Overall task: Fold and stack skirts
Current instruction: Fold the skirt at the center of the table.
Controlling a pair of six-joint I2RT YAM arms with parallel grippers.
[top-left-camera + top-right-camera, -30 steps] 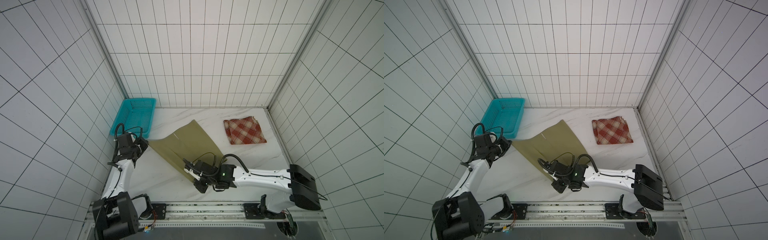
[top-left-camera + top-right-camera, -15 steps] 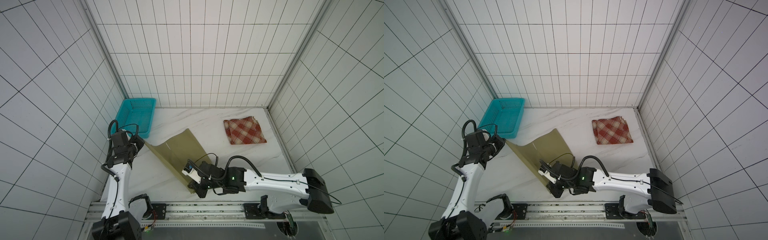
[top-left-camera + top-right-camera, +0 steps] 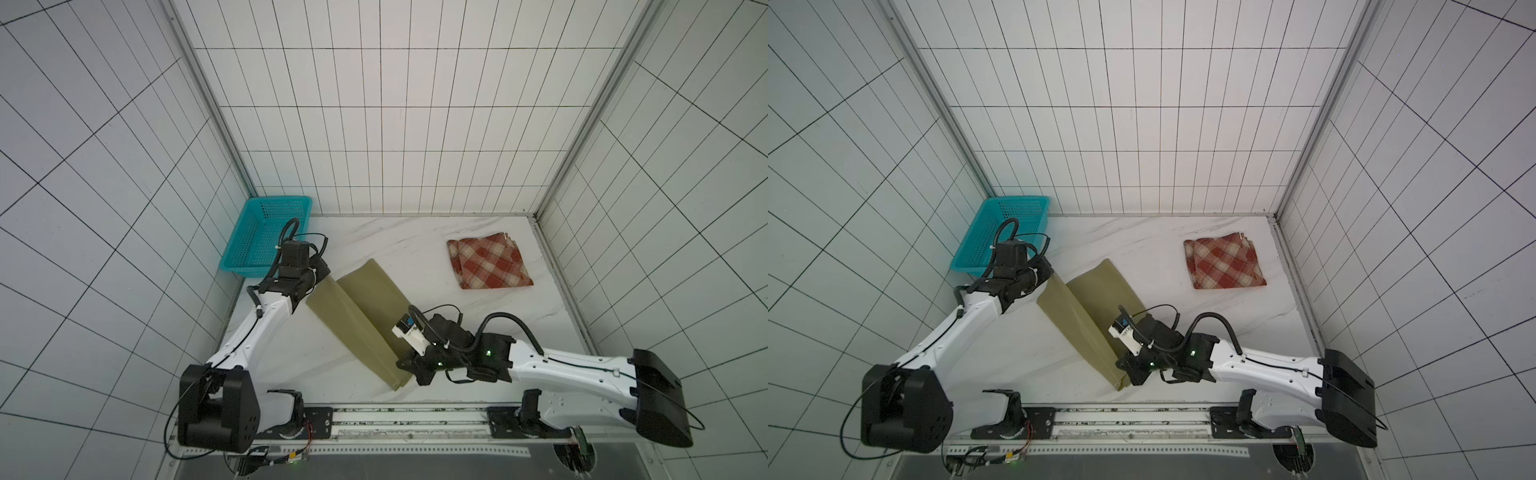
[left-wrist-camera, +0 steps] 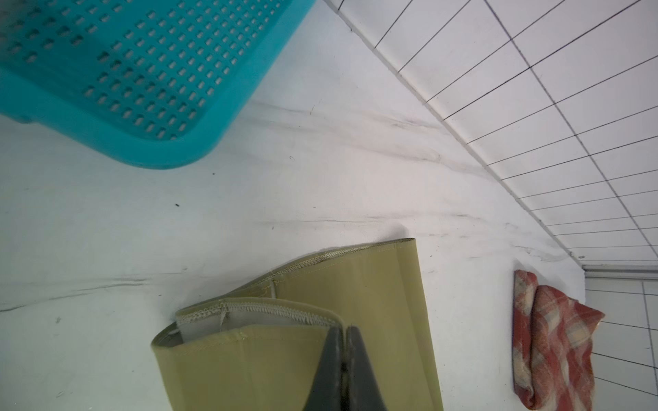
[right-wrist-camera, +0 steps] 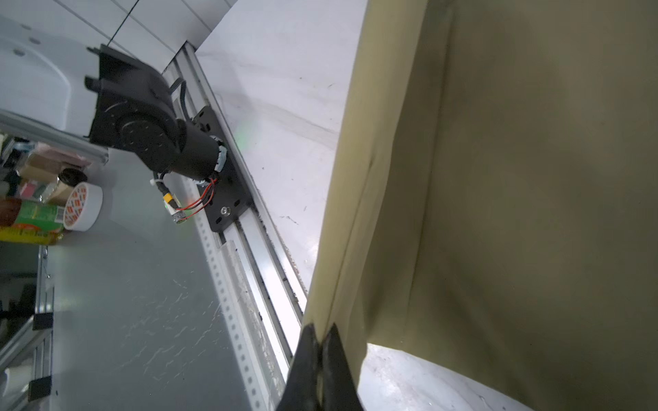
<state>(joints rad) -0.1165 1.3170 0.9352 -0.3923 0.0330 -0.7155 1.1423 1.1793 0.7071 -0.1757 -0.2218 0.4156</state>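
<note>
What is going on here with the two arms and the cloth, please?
Both arms are folding the olive skirt on the table. The left tool is shut on its far end, near the teal basket, the right tool on its near end, and one long side is doubled over the rest. The plaid skirt lies folded by the far right corner, apart; stacking is not yet done.

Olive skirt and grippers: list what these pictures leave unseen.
- Both top views: pinch point of the left gripper, under its own wrist.
- Likewise the right gripper.
- Right wrist view: olive skirt, cut off by the picture's edge.
- Left wrist view: teal basket, cut off likewise.
</note>
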